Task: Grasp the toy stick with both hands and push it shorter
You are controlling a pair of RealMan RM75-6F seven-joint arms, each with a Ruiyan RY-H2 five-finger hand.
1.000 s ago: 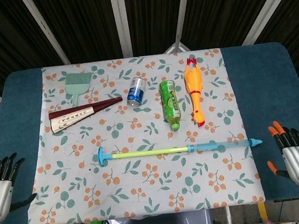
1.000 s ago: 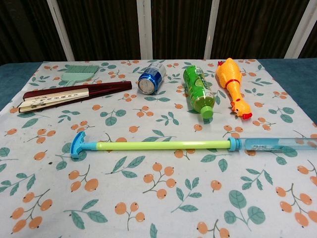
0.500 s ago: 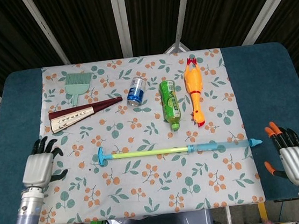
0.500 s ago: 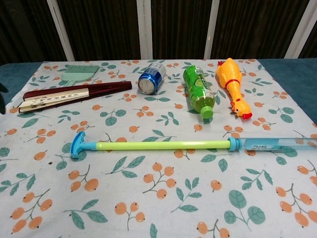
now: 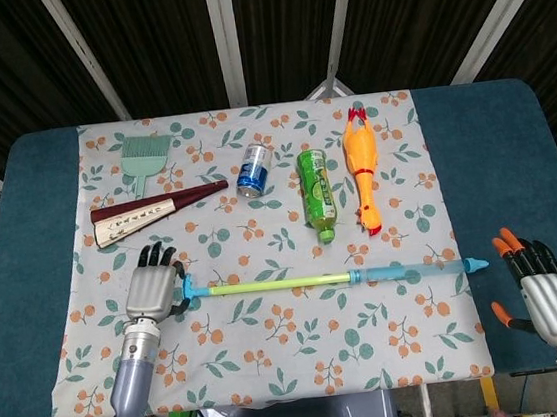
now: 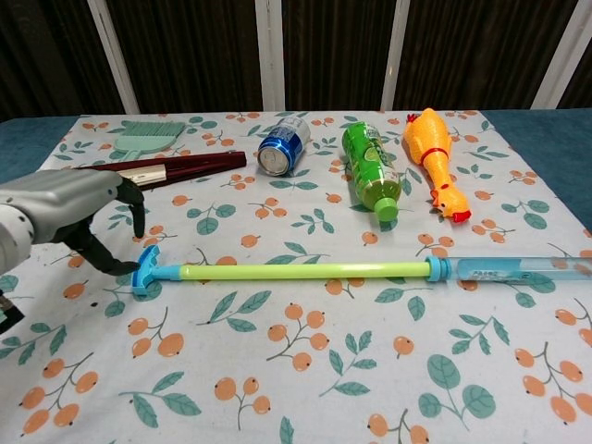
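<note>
The toy stick lay flat across the floral cloth, fully extended. The left hand sat right at its T-shaped end, fingers apart and curled, gripping nothing. The right hand hovered off the cloth, near the pointed tip, fingers spread.
</note>
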